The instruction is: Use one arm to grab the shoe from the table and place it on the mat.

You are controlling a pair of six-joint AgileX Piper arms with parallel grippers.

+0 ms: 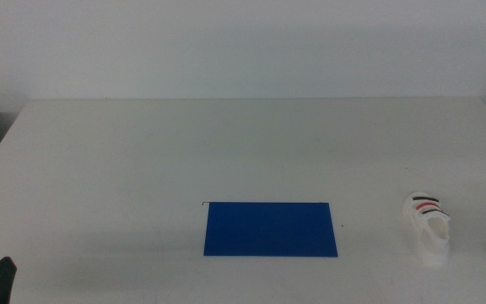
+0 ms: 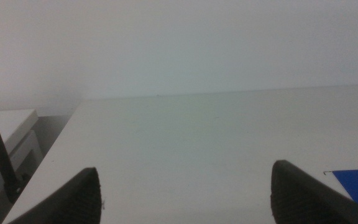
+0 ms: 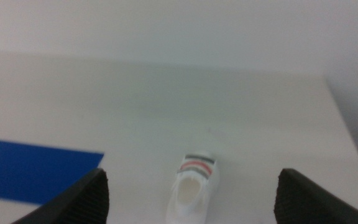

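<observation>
One shoe [image 1: 427, 228] on the desk [image 1: 226, 143], well apart from the mat [image 1: 270, 228], on the right arm's side. Your right tool [image 3: 191, 219] is nearer: wrist view puts the shoe between its jaws, which stand wide apart, nothing held. Shoe's long axis runs roughly toward that tool, strap end away, so a grip across the width looks feasible. Left tool [image 2: 185, 218] also spread, empty, waiting raised above the desk's left; its wrist cam shows only a mat corner, no shoe. Middle and right wrist views show the shoe-to-mat gap.
</observation>
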